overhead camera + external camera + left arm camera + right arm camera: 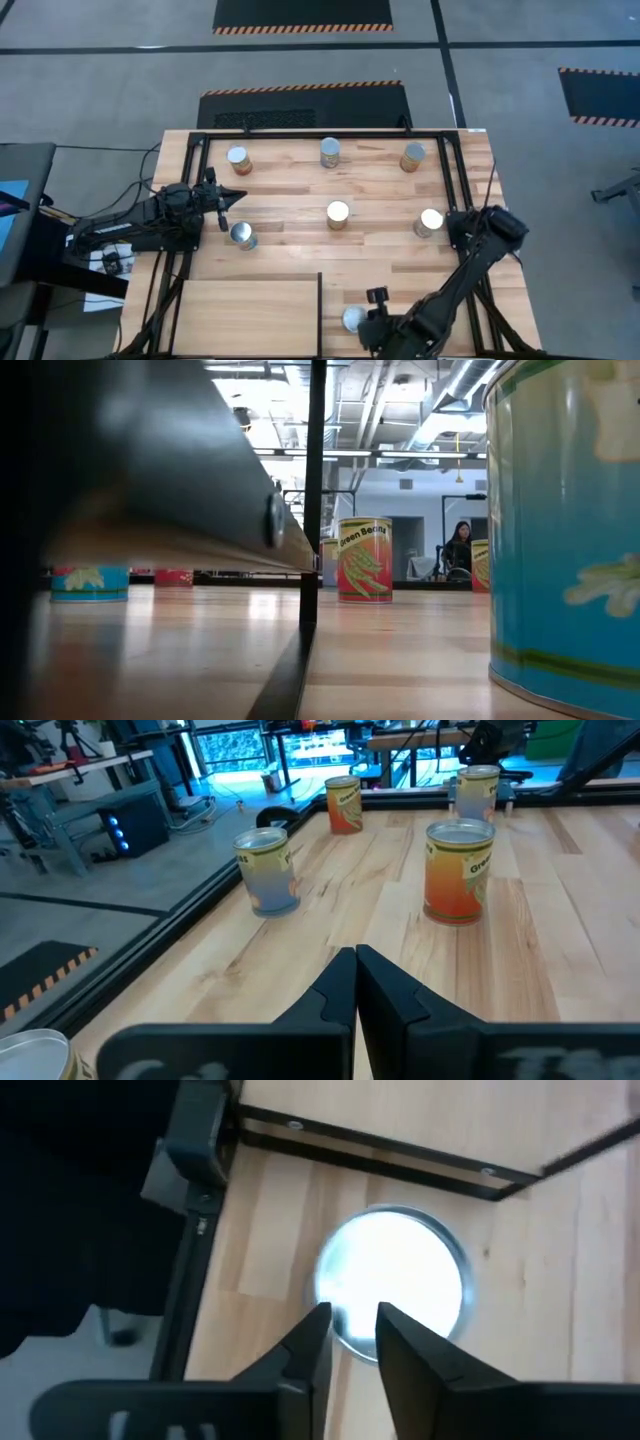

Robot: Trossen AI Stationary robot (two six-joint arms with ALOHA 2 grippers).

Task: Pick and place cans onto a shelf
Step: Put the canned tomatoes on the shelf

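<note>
Several cans stand upright on the striped tabletop: three along the far edge, two in the middle, one at the left and one by the near edge. The shelf, a pale plywood panel, lies flat at the near left. My right gripper points steeply down over the near can's silvery top, open by a narrow gap, much narrower than the can. My left gripper is shut and holds nothing. It waits at the table's left edge, pointing across the table.
A black frame rail runs between the shelf and the near can, and more rails border the table. In the low view a big blue can fills the right, and a person sits far behind the table.
</note>
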